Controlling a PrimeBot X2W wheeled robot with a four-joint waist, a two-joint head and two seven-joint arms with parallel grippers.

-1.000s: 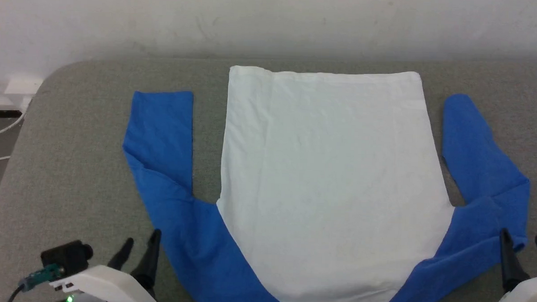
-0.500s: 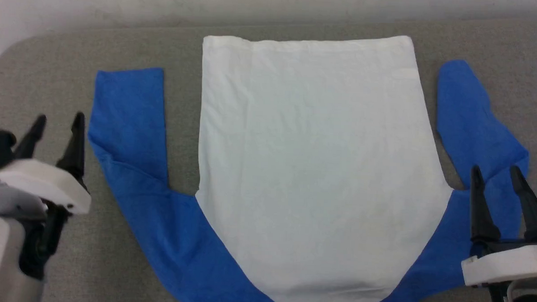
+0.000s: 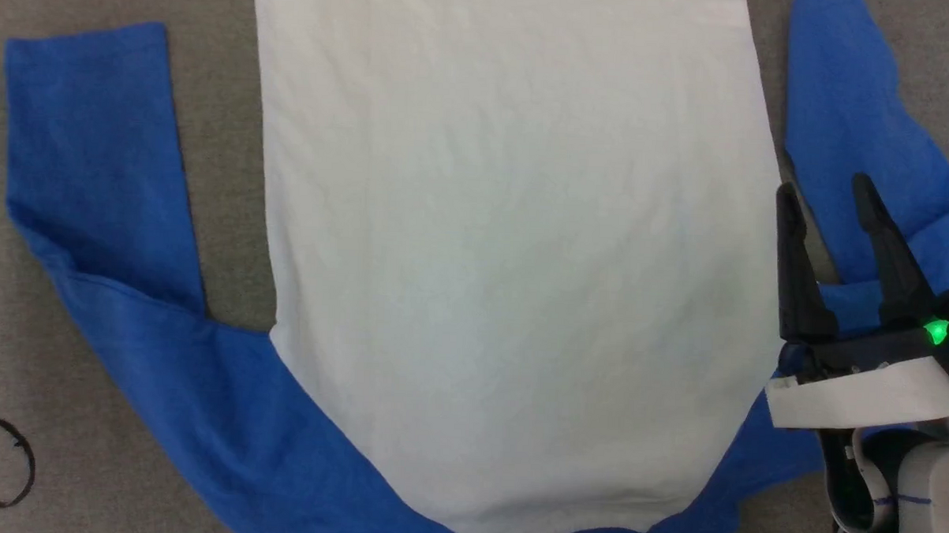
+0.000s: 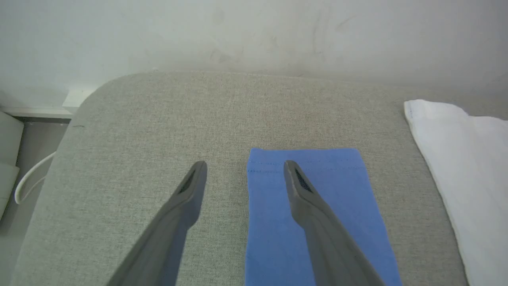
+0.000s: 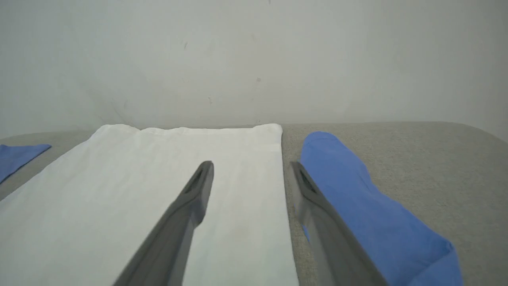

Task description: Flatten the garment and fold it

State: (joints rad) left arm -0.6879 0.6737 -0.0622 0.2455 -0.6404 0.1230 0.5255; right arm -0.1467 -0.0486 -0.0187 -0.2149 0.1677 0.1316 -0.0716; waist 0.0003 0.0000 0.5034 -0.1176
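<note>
The garment point(image 3: 506, 260) lies spread flat on the grey surface, hem away from me, white body in the middle. Its blue left sleeve point(image 3: 92, 143) and blue right sleeve point(image 3: 866, 114) bend up alongside the body. My right gripper point(image 3: 824, 186) is open over the gap between the body's right edge and the right sleeve. The right wrist view shows the right gripper point(image 5: 251, 165) with one finger over white cloth and the other by the right sleeve point(image 5: 357, 206). My left gripper point(image 4: 245, 165) is open by the left sleeve's cuff point(image 4: 305, 159), holding nothing.
The grey padded surface point(image 3: 225, 171) ends at a white wall point(image 4: 254, 35), with a rounded corner at the far left. A white cable point(image 4: 29, 178) hangs off that corner. A black cable loop point(image 3: 2, 463) lies near the left front.
The head camera has tilted down and closer, so the whole picture has shifted. Both grippers have come forward, the left out beside the left sleeve, the right up along the body's right edge.
</note>
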